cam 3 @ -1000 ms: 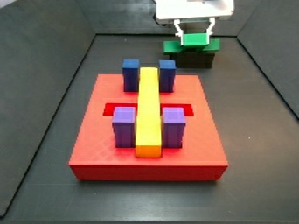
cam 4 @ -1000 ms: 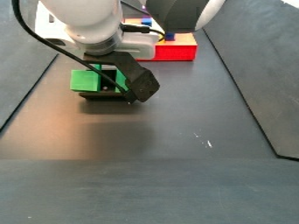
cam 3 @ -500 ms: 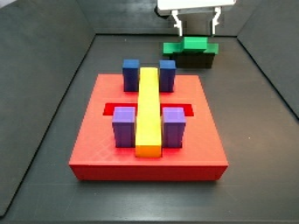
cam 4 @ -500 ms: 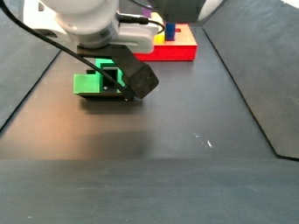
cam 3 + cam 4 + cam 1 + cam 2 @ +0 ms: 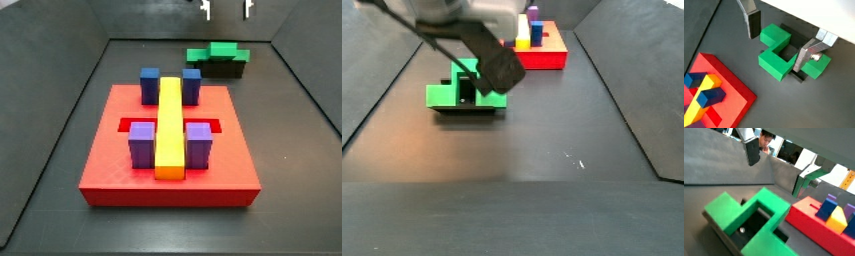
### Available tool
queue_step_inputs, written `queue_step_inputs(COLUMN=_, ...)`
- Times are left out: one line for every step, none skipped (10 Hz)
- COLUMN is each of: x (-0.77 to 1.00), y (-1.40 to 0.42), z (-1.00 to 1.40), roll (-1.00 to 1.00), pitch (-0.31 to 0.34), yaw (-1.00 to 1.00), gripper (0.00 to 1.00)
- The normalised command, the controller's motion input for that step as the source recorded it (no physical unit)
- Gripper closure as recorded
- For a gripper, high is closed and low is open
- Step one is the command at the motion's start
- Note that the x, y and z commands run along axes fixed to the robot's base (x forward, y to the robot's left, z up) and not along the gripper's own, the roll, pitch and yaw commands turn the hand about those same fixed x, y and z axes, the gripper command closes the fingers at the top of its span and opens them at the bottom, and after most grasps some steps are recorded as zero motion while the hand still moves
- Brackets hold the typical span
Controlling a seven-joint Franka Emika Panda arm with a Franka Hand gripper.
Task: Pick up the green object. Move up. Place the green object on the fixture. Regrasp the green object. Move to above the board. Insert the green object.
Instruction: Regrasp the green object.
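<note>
Resting on the fixture at the far end of the dark floor, well apart from the board: the green object, its notched, stepped top plain in both side views. Raised clear above it, the gripper, jaws spread wide and holding nothing, with only the tips of its two fingers showing at the upper edge in a side view. In both wrist views, flat silver plates with dark pads spread wide above the green object, not touching it. Through the notch in a wrist view, the black recess of the fixture beneath the green piece. Seated on the red board, a long yellow bar flanked by two blue blocks at the far end and two purple blocks nearer the camera. In a side view, a black part of the arm crossing in front of the green object, the board far behind.
</note>
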Motion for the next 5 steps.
queue_step_inputs(x=0.0, y=0.0, z=0.13, roll=0.9, pitch=0.08, yaw=0.0, gripper=0.0)
queue_step_inputs(x=0.0, y=0.0, z=0.04, roll=1.0, pitch=0.123, yaw=0.0, gripper=0.0)
queue_step_inputs(x=0.0, y=0.0, z=0.02, roll=1.0, pitch=0.123, yaw=0.0, gripper=0.0)
queue_step_inputs(x=0.0, y=0.0, z=0.01, roll=1.0, pitch=0.137, yaw=0.0, gripper=0.0)
queue_step_inputs(x=0.0, y=0.0, z=0.0, roll=1.0, pitch=0.143, yaw=0.0, gripper=0.0)
